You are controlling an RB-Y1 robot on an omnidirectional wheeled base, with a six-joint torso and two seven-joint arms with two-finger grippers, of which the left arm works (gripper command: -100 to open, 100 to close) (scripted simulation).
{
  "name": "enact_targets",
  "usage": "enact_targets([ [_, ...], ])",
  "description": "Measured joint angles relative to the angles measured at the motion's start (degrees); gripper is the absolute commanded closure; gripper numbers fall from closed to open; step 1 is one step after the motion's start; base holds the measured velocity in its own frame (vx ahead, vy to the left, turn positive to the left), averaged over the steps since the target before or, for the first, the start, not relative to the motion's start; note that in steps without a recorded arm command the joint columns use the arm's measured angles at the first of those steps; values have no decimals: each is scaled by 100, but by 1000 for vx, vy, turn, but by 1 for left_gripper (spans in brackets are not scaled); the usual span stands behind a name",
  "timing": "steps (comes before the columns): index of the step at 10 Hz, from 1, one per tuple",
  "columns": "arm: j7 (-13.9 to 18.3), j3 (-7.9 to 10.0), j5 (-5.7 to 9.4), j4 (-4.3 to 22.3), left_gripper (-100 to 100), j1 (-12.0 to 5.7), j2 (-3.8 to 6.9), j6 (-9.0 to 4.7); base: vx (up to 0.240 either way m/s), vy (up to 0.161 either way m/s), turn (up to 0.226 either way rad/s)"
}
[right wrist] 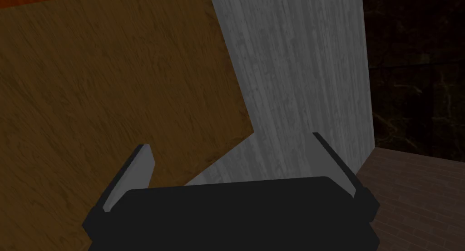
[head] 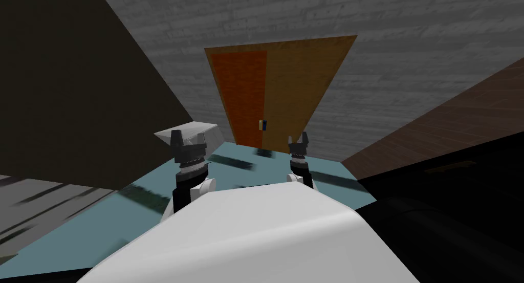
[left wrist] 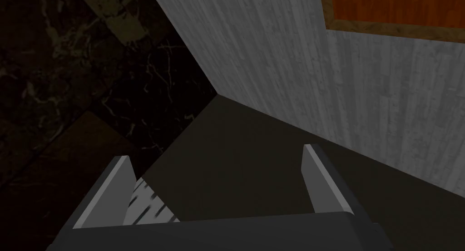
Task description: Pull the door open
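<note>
Both pairs of jaws stood apart with nothing between them. The left jaws were raised ahead of us at about eleven o'clock and the right jaws at about one o'clock, level with each other and short of the door. Past the left jaws lay the corner where a dark wall (head: 77,90) met the grey wall (head: 409,49). Past the right jaws the brown panel (right wrist: 113,94) stood close, with the grey wall beside it.

The door (head: 240,90) stood at twelve o'clock, set in the grey wall, its orange-red face to the left and the brown panel adjoining it on the right. The small handle (head: 262,125) sat low on the seam between the two colours. That put it at about one o'clock from the left jaws and eleven o'clock from the right jaws, apart from both. A teal floor (head: 240,165) ran from us to the door's foot, and a brown wall (head: 460,106) closed the space at three o'clock. We could not tell whether the door was already ajar.

We judged that we were in the approach, with no grasp made. The next move called for bringing one pair of open jaws, probably the right, up to the handle and around it. We would then need to close firmly and draw back towards six o'clock with room for the door to swing.
</note>
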Motion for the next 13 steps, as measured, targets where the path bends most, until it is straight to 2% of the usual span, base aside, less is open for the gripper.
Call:
enact_targets([
  [3, 15, -29, -4, 261, -100, -121, 91, 108, 120, -3, -60],
  [5, 29, -40, -1, 494, -100, -201, 148, 122, 149, -13, -63],
  [9, 56, -79, -4, 974, -100, -423, 255, 271, 127, -27, -59],
  [10, 67, -77, 2, 1082, -100, -488, 287, 326, 116, -21, -41],
  [12, 85, -56, 11, 1467, -100, -727, 351, 394, 148, -24, -101],
  [13, 93, -87, 5, 1631, -100, -778, 372, 456, 185, -13, -62],
])
